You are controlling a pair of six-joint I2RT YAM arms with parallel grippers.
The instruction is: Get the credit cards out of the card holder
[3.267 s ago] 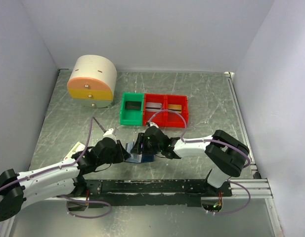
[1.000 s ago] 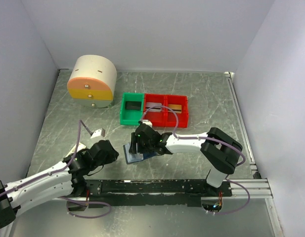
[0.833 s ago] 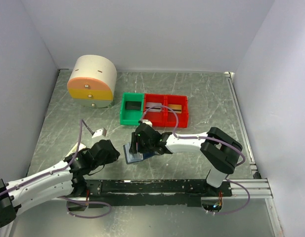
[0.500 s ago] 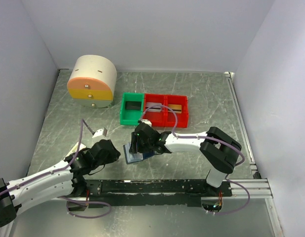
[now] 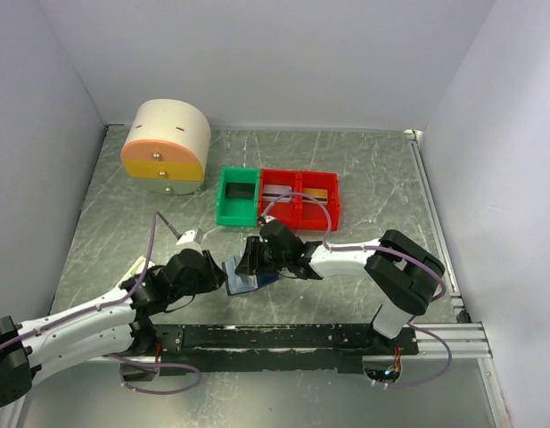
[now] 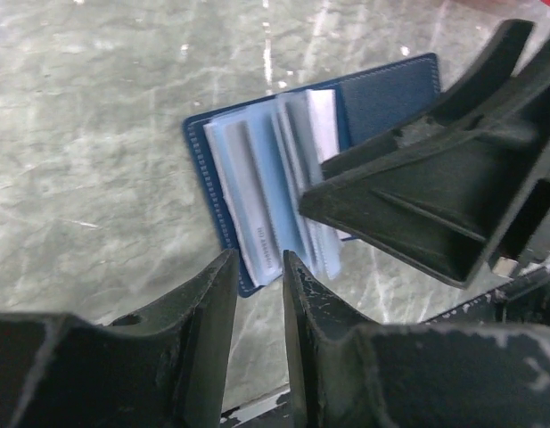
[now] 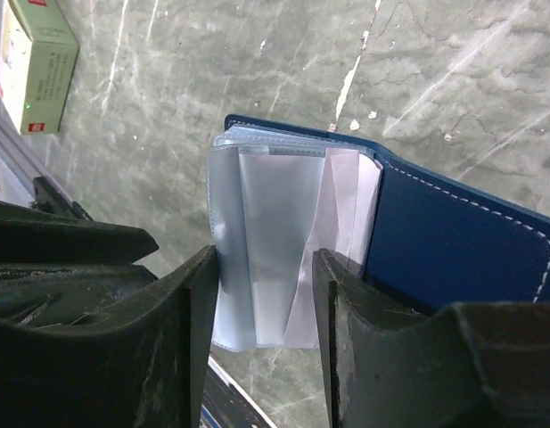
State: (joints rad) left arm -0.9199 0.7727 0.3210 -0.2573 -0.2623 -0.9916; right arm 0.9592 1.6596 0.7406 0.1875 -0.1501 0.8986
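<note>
I have the card holder [image 5: 250, 278] lying open on the bench [image 5: 373, 169], near the green bin [image 5: 223, 212], between both arms. My right gripper [image 7: 264, 259] has its jaws apart, straddling the clear sleeves [image 7: 270, 187] that hold the credit cards [image 6: 257, 192]. My left gripper [image 6: 257, 263] hovers at the holder's left edge, jaws narrowly parted and empty.

Bright, even light; faint glare

A robot lab is shown by plain white walls [image 5: 257, 62] set round a grey marble-patterned table [image 5: 373, 169] and a rail [image 5: 283, 337] bolted along its near edge.
</note>
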